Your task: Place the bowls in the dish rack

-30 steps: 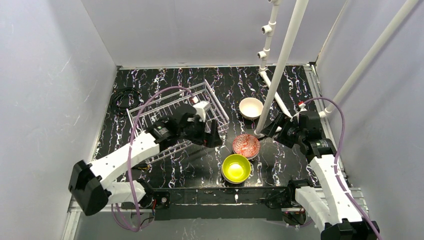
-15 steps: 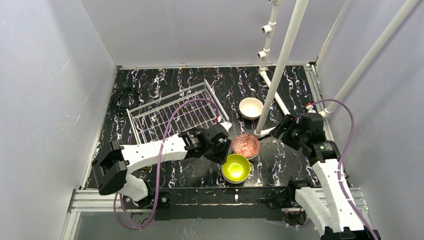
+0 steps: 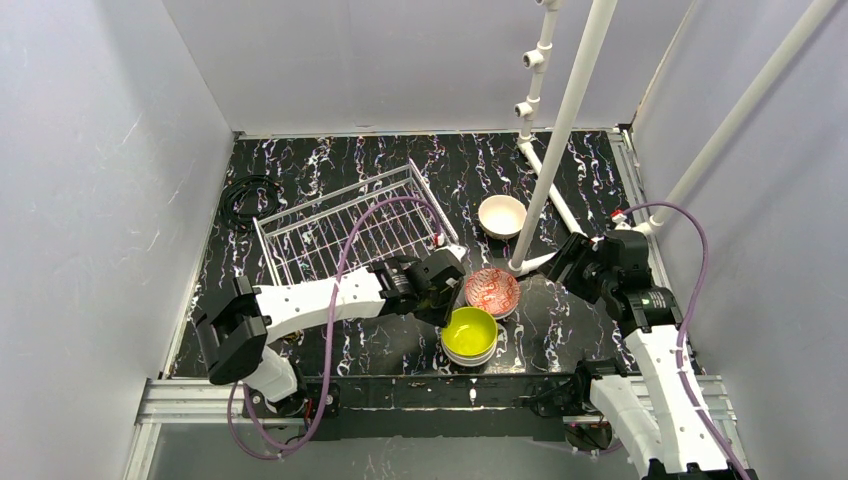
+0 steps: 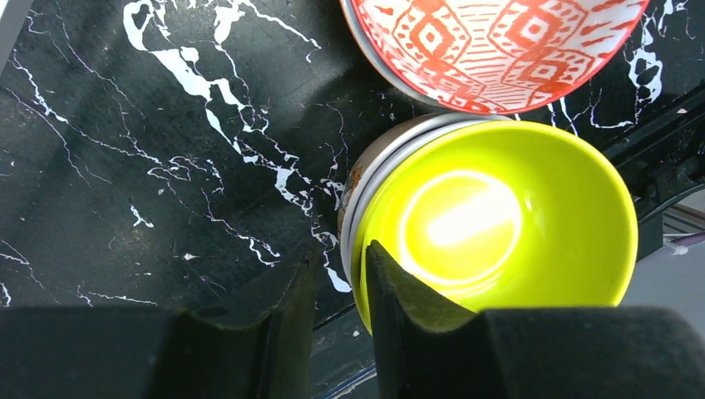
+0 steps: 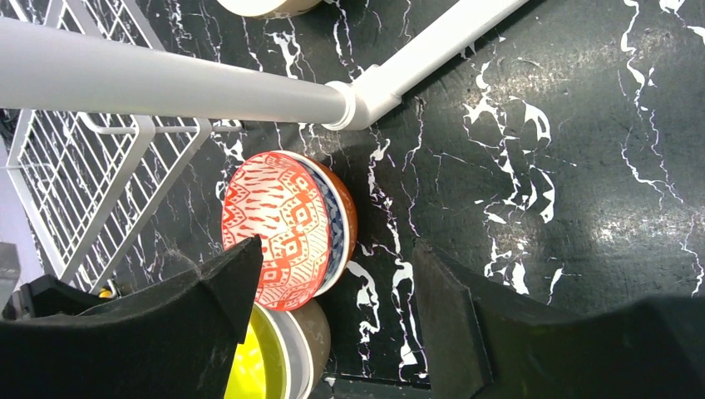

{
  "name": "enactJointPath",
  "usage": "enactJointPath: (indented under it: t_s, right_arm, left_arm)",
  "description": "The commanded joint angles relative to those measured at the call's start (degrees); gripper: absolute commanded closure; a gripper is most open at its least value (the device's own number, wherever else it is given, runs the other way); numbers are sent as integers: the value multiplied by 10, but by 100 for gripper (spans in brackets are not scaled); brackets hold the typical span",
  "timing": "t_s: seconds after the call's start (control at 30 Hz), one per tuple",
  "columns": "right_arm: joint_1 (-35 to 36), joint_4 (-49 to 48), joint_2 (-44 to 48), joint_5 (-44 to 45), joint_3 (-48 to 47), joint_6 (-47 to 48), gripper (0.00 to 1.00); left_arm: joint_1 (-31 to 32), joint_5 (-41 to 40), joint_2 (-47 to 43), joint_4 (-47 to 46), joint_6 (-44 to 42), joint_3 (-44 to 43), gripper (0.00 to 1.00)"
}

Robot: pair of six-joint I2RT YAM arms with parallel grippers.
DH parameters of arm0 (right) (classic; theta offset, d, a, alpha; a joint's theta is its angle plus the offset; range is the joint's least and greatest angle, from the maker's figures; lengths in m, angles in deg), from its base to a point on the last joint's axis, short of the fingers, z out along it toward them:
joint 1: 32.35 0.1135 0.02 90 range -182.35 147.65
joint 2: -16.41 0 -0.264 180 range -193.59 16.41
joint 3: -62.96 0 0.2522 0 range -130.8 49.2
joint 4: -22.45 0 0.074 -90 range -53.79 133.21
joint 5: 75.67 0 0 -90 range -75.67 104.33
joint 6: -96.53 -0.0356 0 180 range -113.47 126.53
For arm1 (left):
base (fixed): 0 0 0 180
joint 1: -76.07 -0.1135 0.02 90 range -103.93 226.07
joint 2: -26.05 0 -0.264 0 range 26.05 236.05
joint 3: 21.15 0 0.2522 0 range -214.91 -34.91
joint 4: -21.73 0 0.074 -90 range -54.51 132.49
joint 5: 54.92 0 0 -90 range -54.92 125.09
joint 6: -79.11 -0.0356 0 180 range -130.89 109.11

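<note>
Six bowls (image 3: 470, 332): a stack of three, a stack of two (image 3: 492, 290), one alone (image 3: 501, 214); one dish rack (image 3: 330, 236)

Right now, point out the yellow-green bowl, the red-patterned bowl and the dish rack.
yellow-green bowl (image 3: 470, 332): top external view, on its glossy inside.
red-patterned bowl (image 3: 491, 290): top external view, on its patterned inside.
dish rack (image 3: 330, 238): top external view, on its bare wire floor.

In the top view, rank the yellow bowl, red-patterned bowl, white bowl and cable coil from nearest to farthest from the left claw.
1. Yellow bowl, at the left claw, near edge.
2. Red-patterned bowl, just behind.
3. White bowl, farther back.
4. Cable coil, back left.
</note>
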Motion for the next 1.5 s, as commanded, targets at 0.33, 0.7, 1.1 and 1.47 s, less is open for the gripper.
enactJointPath:
  t_s: [0.33, 0.7, 1.1, 1.47]
  right_arm:
    - [27, -2, 13, 20, -21, 24, 25]
    - [87, 31, -10, 78, -49, 21, 25]
    - [89, 60, 40, 51, -34, -7, 24]
    - [89, 106, 80, 71, -58, -9, 24]
  left_arm:
    - [0, 1, 26, 97, -38, -88, 82]
    - [0, 29, 20, 111, -67, -120, 100]
    - [0, 23, 80, 130, -41, -110, 80]
    - [0, 17, 90, 186, -53, -158, 100]
